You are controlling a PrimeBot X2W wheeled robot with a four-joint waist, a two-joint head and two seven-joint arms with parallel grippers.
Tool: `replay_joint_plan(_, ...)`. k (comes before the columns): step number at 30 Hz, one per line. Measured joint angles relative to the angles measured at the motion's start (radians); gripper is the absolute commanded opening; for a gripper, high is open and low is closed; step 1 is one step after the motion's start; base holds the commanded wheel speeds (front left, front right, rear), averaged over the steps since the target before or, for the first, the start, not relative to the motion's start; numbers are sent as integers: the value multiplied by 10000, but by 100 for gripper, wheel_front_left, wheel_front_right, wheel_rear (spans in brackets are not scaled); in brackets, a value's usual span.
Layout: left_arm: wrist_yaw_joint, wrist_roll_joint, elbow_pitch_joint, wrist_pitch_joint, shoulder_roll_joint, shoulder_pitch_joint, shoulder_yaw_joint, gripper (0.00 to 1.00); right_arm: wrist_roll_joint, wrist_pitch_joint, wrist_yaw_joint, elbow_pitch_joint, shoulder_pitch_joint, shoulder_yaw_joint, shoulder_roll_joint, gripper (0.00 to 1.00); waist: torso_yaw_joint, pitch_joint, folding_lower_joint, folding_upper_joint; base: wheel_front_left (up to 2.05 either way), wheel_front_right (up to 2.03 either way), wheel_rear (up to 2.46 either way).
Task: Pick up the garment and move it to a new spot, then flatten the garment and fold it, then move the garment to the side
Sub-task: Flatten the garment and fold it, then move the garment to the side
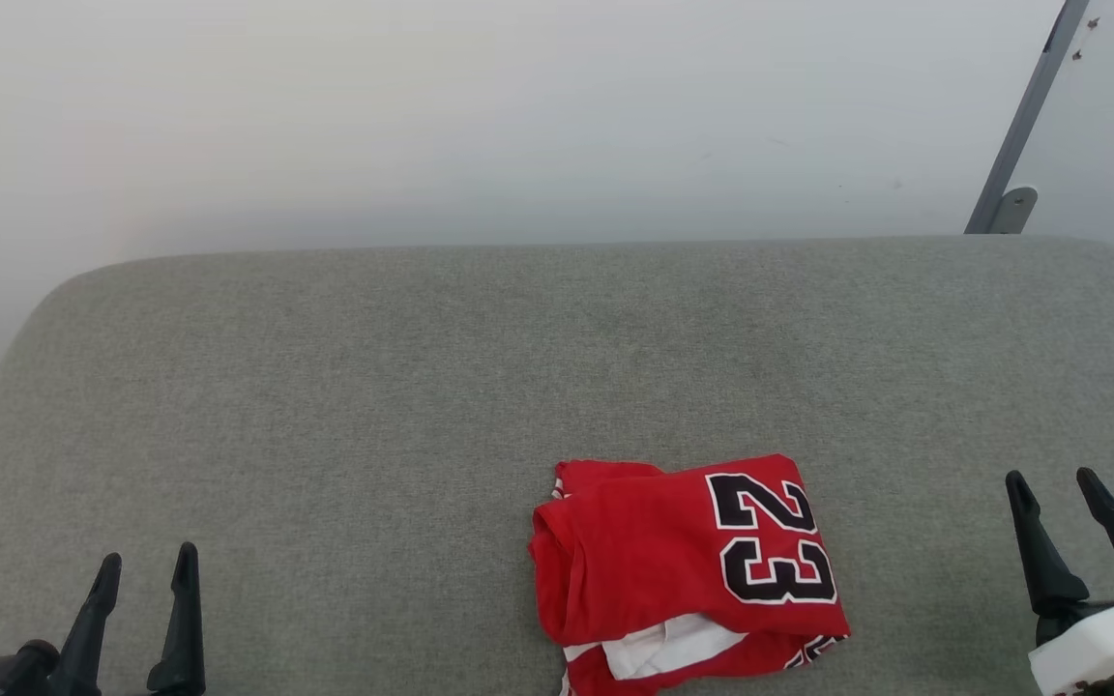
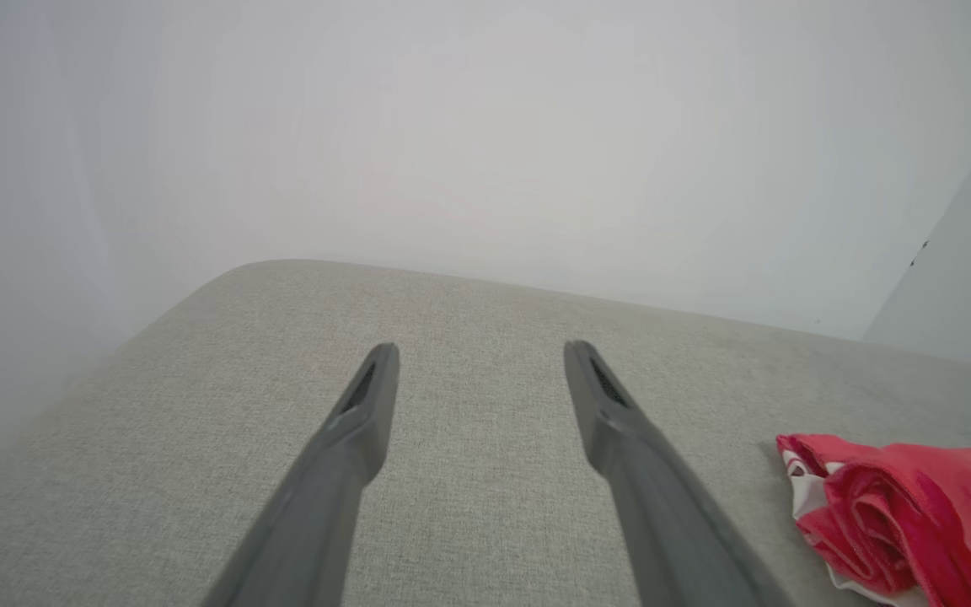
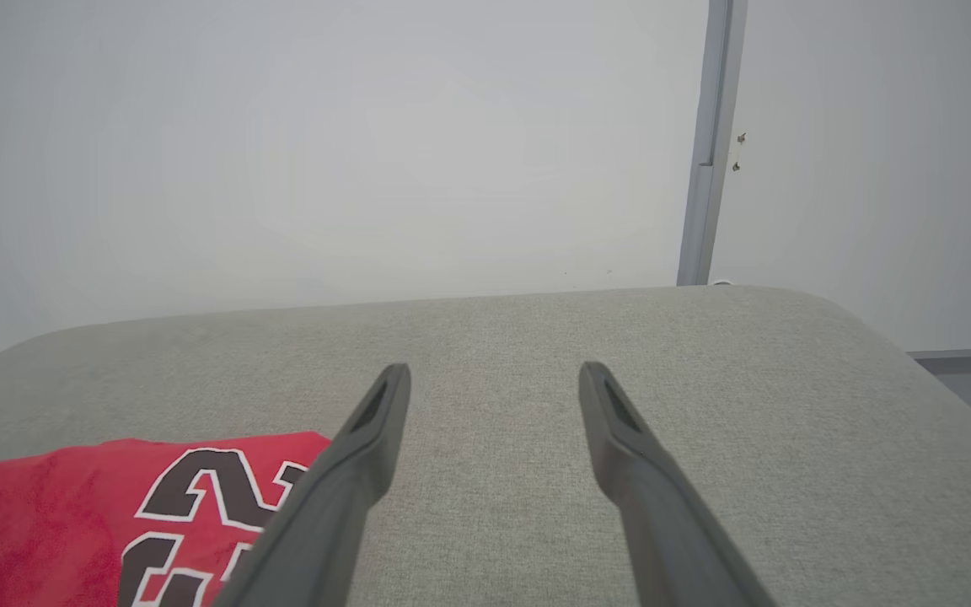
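While the left hand (image 1: pixel 150 553) hangs spread wide and empty, well to the left of the garment (image 1: pixel 683 561), the right hand (image 1: pixel 1050 476), equally wide and empty, stands nearer on the garment's right, so I'd expect it to reach first. The garment lies on the grey bench (image 1: pixel 422 387) between them. It is a loosely folded, squarish red bundle with no clear long axis, its "23" turned sideways and white cloth peeking out underneath.
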Motion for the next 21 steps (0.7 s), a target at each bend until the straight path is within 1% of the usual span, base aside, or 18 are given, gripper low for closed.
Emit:
replay_joint_plan(5, 0, 8, -77, 0, -42, 12, 19, 100, -222, -4, 0, -209, 274, -372, 412, 100, 79, 5, 0, 0, 0, 0, 0)
replay_joint_plan(6, 0, 8, -77, 0, -42, 12, 19, 100, -222, -4, 0, -209, 274, -372, 412, 100, 79, 5, 0, 0, 0, 0, 0)
replay_joint_plan(7, -2, 8, -90, 0, -46, 18, 15, 100, -265, -4, 0, -276, 390, -481, 558, 100, 112, -7, 0, 0, 0, 0, 0)
replay_joint_plan(10, 0, 8, -92, 0, -50, 28, 4, 100, -362, -4, 0, -305, 455, -535, 646, 100, 148, -17, 0, 0, 0, 0, 0)
replay_joint_plan(11, 0, 8, -92, 0, -54, 32, -27, 100, -403, -6, 0, -378, 544, -625, 782, 100, 186, -32, 0, 0, 0, 0, 0)
replay_joint_plan(21, -2, 6, -102, 0, -35, 30, -169, 100, -510, -6, 0, -479, 652, -662, 1034, 100, 268, -61, 1, 0, 0, 0, 0)
